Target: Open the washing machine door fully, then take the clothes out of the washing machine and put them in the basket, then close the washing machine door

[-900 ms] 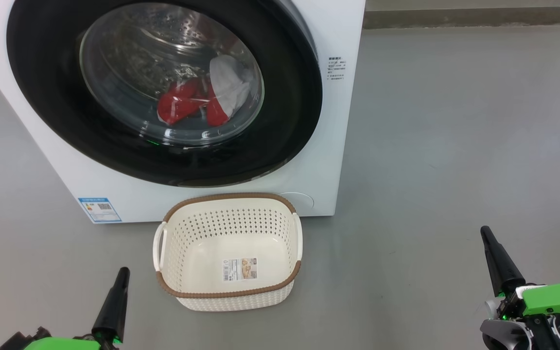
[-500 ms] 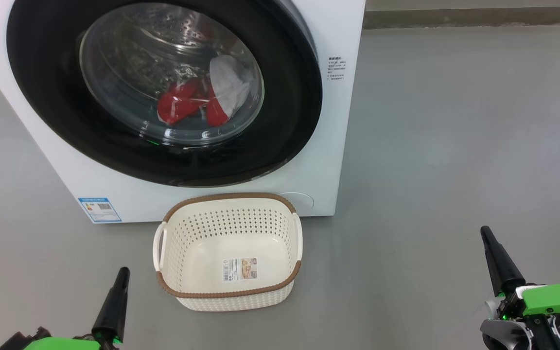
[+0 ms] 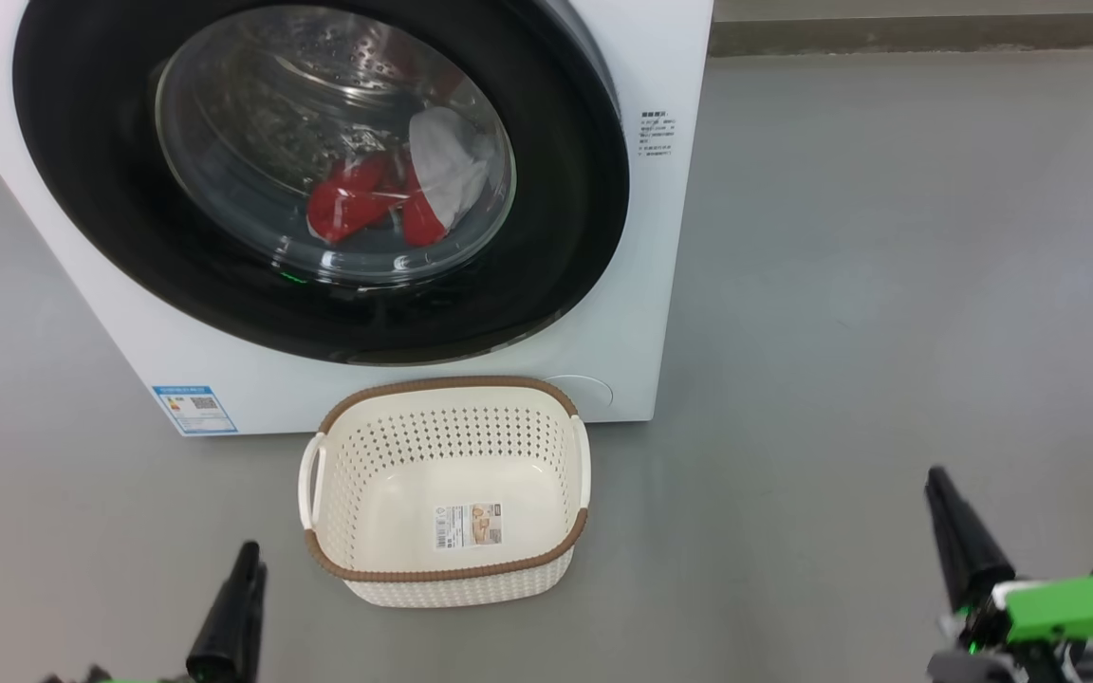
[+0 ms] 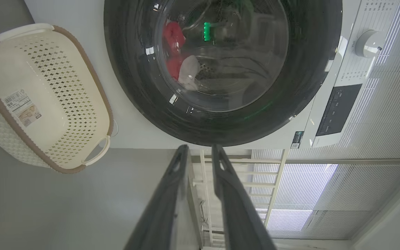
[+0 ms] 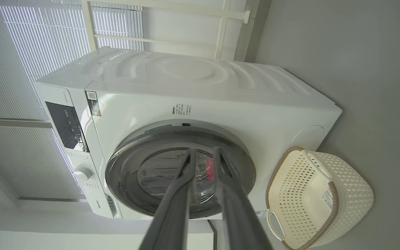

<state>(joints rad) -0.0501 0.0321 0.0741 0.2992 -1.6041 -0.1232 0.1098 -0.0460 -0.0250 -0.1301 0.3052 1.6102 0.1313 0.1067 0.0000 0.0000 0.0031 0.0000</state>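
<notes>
The washing machine [image 3: 665,285] stands white and boxy at the upper left. The washing machine door [image 3: 570,218], black-rimmed with a glass bowl, lies against its front. Behind the glass lie the clothes [image 3: 347,204], red ones beside a white piece [image 3: 447,171]. The cream basket [image 3: 447,384] sits empty on the floor just in front of the machine. My left gripper [image 3: 248,562] hovers low, left of the basket, and my right gripper [image 3: 935,479] far to its right. In the wrist views the left gripper [image 4: 200,150] and right gripper [image 5: 203,151] show a narrow gap with nothing between the fingers.
Grey floor stretches wide to the right of the machine up to a skirting strip [image 3: 926,33]. A blue label [image 3: 194,408] marks the machine's lower front. Its knob [image 4: 368,41] and dark control panel [image 4: 335,111] sit above the door; slatted blinds [image 5: 30,45] hang behind.
Both grippers have sunk toward the bottom edge of the head view, the right one also shifting slightly left. Machine, door, clothes and basket have stayed put.
</notes>
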